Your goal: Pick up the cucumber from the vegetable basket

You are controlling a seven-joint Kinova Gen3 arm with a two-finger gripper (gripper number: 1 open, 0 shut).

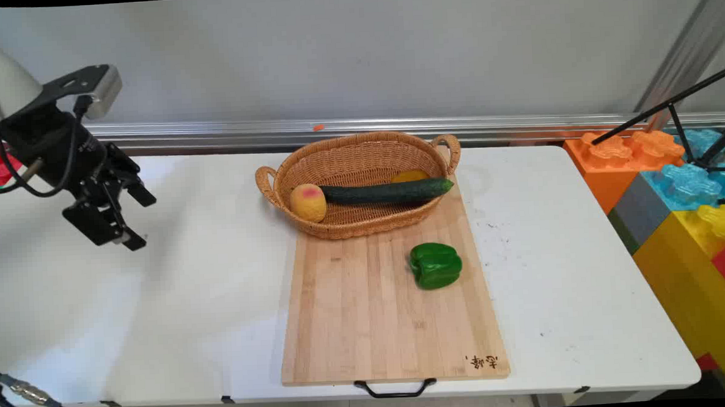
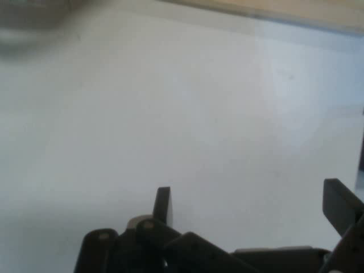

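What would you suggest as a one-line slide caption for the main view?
Open gripper hovers left of a cutting board holding a green pepper and a wicker basket of produce.

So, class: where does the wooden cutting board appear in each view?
Main view: the board lies centre, reaching the table's near edge, basket on its far end.
Hand view: only a tan strip of the board along the top edge.
Shared landmark: the white table beneath the open gripper.
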